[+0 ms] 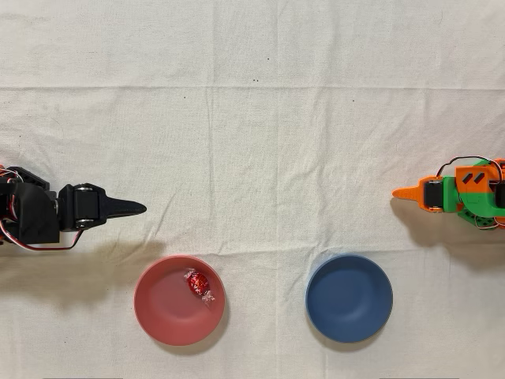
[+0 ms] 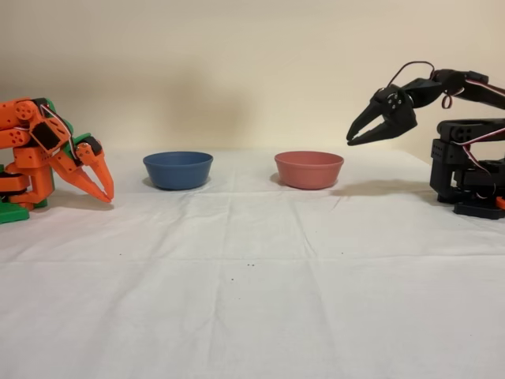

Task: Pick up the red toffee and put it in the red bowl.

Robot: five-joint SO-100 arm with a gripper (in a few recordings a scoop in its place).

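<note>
White cloth lies nearest; our gripper, slightly parted and empty, could clip the red bowl holding the red toffee.

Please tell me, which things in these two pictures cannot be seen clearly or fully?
- Toffee: it lies in the red bowl in the overhead view; in the fixed view the bowl's wall hides it.
- Black arm's base: cut off by the left edge overhead and the right edge in the fixed view.
- Gripper: overhead it is a single dark point, so the gap between the fingers cannot be judged there.
- Blue bowl: its inside is hidden by its wall in the fixed view.
</note>
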